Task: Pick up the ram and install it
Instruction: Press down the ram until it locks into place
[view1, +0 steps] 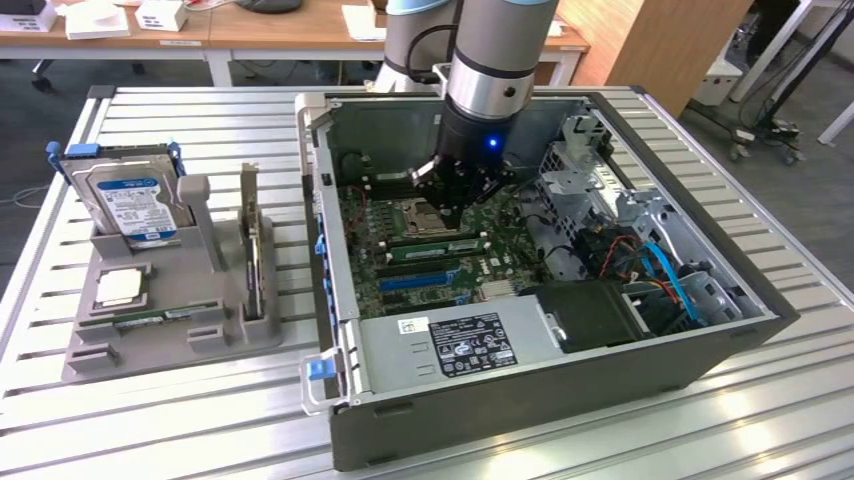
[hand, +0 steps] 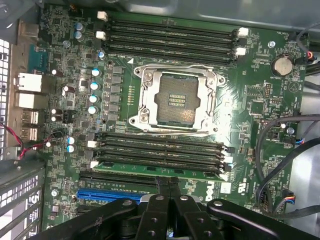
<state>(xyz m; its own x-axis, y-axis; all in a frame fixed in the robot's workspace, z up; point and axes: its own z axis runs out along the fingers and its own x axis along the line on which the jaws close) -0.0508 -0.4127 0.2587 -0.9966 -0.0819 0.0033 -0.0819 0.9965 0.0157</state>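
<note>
Hovering inside the open computer case (view1: 350, 400), the arm's gripper (view1: 451, 222) is hanging low over the motherboard (hand: 250, 100) with its two fingers pressed together and nothing between them. Just beneath the tips, the ram (view1: 434, 243) is standing on edge in the outermost of the black slots (hand: 160, 145) on the side of the CPU socket (hand: 175, 102) nearer the blue connector (hand: 102, 194). Whether the fingertips are touching its top edge or stopping just short, I cannot tell from where I am standing.

In the wrist view, the ram (hand: 125, 169) is showing as a thin green strip, with the closed gripper (hand: 168, 181) sitting just beside its middle. Its long axis is running parallel to the neighbouring slots, across the board from the exterior view's left to the exterior view's right. Its contact edge is facing down into the slot and its bare upper edge is facing up at the arm.

The stick is looking light, stiff and thin, and probably easy to crack or chip if twisted. To my eye it is asking for a hold on the long faces near the middle or on the short ends, clear of the chips and contacts, with any pressure coming straight down along the top edge.
</note>
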